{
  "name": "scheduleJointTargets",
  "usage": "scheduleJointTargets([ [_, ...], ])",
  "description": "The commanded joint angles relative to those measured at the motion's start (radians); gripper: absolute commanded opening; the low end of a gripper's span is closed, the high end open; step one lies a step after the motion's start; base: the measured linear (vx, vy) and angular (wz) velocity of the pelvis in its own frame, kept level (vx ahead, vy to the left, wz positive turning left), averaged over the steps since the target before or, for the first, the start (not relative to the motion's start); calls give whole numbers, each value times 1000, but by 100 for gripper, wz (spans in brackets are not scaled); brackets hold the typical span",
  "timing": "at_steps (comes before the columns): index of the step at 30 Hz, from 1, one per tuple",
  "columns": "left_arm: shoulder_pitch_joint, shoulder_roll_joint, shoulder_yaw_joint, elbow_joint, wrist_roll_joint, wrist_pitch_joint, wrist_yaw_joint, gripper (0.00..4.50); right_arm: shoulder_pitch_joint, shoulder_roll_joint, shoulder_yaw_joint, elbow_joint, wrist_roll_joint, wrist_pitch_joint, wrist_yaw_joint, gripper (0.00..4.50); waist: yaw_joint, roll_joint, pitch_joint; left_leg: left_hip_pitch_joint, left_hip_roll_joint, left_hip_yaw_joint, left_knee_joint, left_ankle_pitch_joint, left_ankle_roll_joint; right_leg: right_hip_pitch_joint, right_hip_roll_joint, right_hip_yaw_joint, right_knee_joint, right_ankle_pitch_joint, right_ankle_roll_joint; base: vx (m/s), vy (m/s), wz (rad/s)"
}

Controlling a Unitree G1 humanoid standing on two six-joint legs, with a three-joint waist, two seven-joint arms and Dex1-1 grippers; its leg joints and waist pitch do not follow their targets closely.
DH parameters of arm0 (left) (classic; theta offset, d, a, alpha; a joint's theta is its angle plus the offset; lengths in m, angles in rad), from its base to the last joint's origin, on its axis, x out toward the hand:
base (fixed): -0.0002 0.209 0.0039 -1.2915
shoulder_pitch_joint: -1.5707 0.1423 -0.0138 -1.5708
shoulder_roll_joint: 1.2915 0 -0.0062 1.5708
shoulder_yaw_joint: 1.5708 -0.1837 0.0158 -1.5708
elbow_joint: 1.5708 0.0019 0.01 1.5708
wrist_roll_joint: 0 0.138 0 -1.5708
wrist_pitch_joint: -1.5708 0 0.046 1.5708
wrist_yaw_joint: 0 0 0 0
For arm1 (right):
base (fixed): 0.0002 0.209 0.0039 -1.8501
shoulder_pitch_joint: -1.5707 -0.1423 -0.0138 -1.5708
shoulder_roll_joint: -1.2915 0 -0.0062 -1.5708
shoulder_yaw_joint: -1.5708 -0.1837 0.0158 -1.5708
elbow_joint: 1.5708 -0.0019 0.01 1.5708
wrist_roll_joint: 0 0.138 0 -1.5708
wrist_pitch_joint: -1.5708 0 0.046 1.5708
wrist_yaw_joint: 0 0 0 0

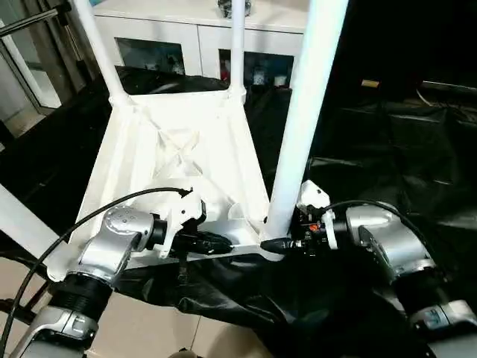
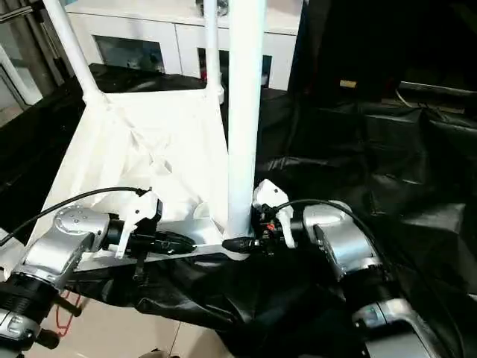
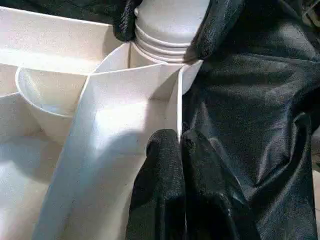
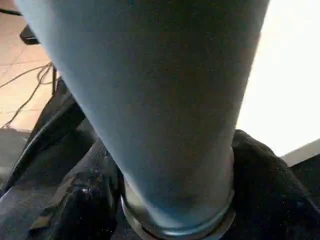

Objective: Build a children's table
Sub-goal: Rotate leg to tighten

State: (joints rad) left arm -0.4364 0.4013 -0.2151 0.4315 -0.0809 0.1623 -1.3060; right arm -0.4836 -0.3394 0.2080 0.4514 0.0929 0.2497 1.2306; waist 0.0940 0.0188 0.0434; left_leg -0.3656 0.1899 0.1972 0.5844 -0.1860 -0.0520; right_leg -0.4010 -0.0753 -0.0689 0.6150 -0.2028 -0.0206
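The children's table [image 1: 179, 149] lies upside down on the black-draped tabletop [image 1: 387, 149], ribbed underside up. That way its corner sockets face upward and the legs can be pushed down into them. It sits on the left half of the cloth, with its near edge at the tabletop's near edge.

At the far left, the near left leg [image 1: 19, 220] slants out of its corner. Behind it the far left leg [image 1: 100, 52] and the far right leg [image 1: 238, 45] stand in their sockets.

The left gripper [image 1: 223, 242] reaches in level from the left to the near rim. Its jaws are pressed together, fingertips [image 3: 165, 175] against the thin rim wall beside the near right socket. I cannot tell whether a sliver of wall sits between them. This looks like a bracing hold, to keep the panel from sliding or tipping while the corner is worked.

Just to the right, the near right leg [image 1: 305, 112] rises steeply from that socket. The right gripper [image 1: 274, 245] comes in level from the right, its jaws closed around the leg's ribbed base, a finger [image 3: 125, 20] lying against each side. Gripping low, right at the joint, probably gives the best control for seating the leg.
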Motion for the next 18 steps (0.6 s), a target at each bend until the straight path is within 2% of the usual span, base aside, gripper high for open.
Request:
scheduleJointTargets([
  [1,-35,-87,-19,4,15,-15,116,0,-2,91,25,79,-36,-3,-161,269,-6,-4,-51,13,48,-20,-66,-197,34,44,-74,51,-79,-187,-221,0,0,0],
  [2,-35,-87,-19,4,15,-15,116,0,-2,91,25,79,-36,-3,-161,269,-9,-5,-49,14,47,-22,-68,-217,22,45,-76,51,-82,-226,-215,0,0,0],
  [4,-64,-123,-12,49,48,-5,214,0,-24,140,-5,155,-61,-14,-308,269,-18,-5,-41,19,44,-31,-76,-298,-12,46,-79,48,-98,-402,-166,0,0,0],
  [5,-78,-140,-8,70,59,-9,254,0,-33,161,-16,182,-67,-12,-363,269,-21,-5,-40,19,43,-31,-77,-312,-17,45,-79,49,-102,-430,-154,0,0,0],
  [6,-79,-141,-7,72,59,-8,257,0,-34,163,-18,185,-67,-11,-368,269,-27,-4,-35,32,42,-33,-79,-361,-29,36,-79,47,-113,-497,-134,0,0,0],
  [7,-93,-159,-3,90,64,-3,289,0,-44,187,-33,213,-67,-6,-425,268,-32,-5,-36,40,40,-35,-77,-386,-33,32,-82,47,-120,-540,-120,0,0,0],
  [10,-136,-217,-2,136,84,12,384,0,-72,274,-66,275,-68,11,-584,267,-41,-2,-38,36,40,-38,-80,-388,-31,30,-79,48,-121,-533,-109,0,0,0],
  [13,-153,-244,-1,153,89,24,424,0,-88,305,-71,299,-78,10,-649,267,-44,-3,-38,36,39,-38,-80,-394,-30,29,-79,47,-123,-524,-109,0,0,0],
  [14,-179,-285,4,181,102,34,485,0,-119,351,-75,351,-104,-19,-746,267,-44,-3,-40,36,40,-39,-80,-393,-30,30,-79,47,-120,-519,-110,0,0,0],
  [16,-189,-303,6,191,107,36,503,0,-135,370,-78,376,-111,-41,-781,267,-46,-2,-39,37,39,-39,-79,-392,-34,27,-80,47,-121,-516,-117,0,0,0],
  [18,-191,-306,6,194,108,36,506,0,-139,373,-79,383,-112,-46,-788,323,-44,-3,-40,34,39,-37,-80,-390,-24,28,-81,49,-122,-499,-118,0,0,0],
])
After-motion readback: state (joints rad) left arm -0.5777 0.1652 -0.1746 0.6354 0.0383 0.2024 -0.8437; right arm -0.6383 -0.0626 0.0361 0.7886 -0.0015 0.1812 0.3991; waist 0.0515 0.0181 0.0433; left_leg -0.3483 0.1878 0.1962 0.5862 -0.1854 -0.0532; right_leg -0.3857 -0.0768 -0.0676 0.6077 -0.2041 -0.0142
